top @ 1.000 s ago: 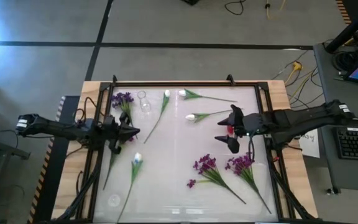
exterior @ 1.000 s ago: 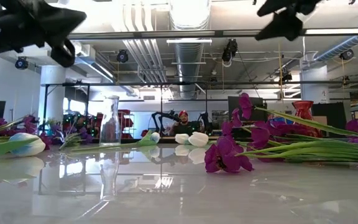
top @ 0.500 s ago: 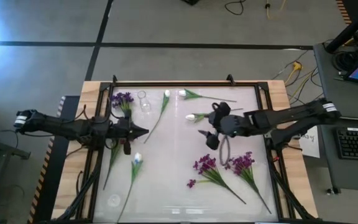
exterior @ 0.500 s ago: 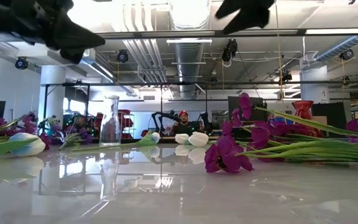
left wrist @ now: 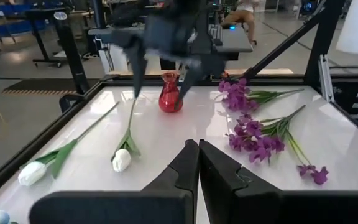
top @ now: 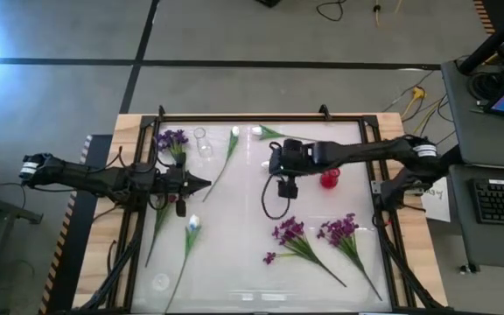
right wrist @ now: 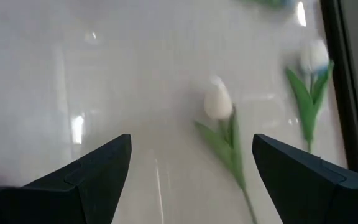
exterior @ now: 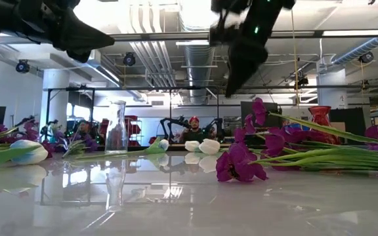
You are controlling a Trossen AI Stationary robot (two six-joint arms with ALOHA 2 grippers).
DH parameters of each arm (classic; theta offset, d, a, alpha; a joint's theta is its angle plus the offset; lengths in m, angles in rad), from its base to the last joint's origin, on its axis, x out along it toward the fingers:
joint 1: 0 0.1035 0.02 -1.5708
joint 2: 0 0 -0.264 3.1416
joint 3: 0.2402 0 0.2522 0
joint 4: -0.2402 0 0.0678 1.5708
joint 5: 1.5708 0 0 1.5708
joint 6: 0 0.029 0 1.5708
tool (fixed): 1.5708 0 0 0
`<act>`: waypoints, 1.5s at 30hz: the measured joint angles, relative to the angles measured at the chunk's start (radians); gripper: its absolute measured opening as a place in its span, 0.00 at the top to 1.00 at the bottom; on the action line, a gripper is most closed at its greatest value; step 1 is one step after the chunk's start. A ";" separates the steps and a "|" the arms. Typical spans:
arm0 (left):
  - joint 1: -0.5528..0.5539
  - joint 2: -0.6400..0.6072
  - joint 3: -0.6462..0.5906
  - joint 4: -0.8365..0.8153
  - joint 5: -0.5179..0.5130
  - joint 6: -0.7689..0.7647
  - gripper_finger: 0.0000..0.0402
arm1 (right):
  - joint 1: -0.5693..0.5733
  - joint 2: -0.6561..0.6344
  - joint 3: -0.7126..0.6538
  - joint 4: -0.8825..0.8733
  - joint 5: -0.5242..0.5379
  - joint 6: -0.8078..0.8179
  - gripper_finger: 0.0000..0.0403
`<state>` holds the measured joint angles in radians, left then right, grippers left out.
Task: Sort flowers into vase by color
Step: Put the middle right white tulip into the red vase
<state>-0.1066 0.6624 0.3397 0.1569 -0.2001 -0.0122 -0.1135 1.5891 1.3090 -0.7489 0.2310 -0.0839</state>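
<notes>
White tulip-like flowers lie flat on the white table (top: pixel 234 280): two at the far edge (top: pixel 234 133) (top: pixel 257 131) and one near left (top: pixel 192 224). Purple flower clusters lie at far left (top: pixel 173 140) and near right (top: pixel 291 234) (top: pixel 341 229). A clear glass vase (top: pixel 203 145) stands at the far left and a red vase (top: pixel 329 179) right of centre. My right gripper (top: pixel 279 175) hangs open above a white tulip (right wrist: pixel 217 103) and points steeply down. My left gripper (top: pixel 201 184) is shut and about level at the left, holding nothing.
A black frame (top: pixel 367 131) runs round the table. A cable loop (top: pixel 276 206) hangs under my right arm. A small clear round thing (top: pixel 160 282) lies at the near left corner. The room and a person (exterior: pixel 193 130) show behind.
My right gripper has swung from the table's right side toward its middle, come down and tipped its fingers downward over a white tulip, staying open. My left gripper has edged toward the middle and turned more level, still shut. No flower has moved.
</notes>
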 joint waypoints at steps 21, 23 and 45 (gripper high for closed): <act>0.000 0.007 0.006 0.038 -0.003 0.023 1.00 | -0.328 0.283 -0.003 0.085 -0.227 -0.218 0.35; 0.000 0.008 0.006 0.042 -0.004 0.030 1.00 | -0.332 0.285 -0.003 0.086 -0.256 -0.220 0.45; 0.000 0.016 0.005 0.092 -0.107 0.029 1.00 | -0.333 0.172 0.006 0.151 -0.307 -0.227 0.97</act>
<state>-0.1066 0.6785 0.3450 0.2491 -0.3067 0.0170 -0.4465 1.7612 1.3148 -0.5981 -0.0762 -0.3110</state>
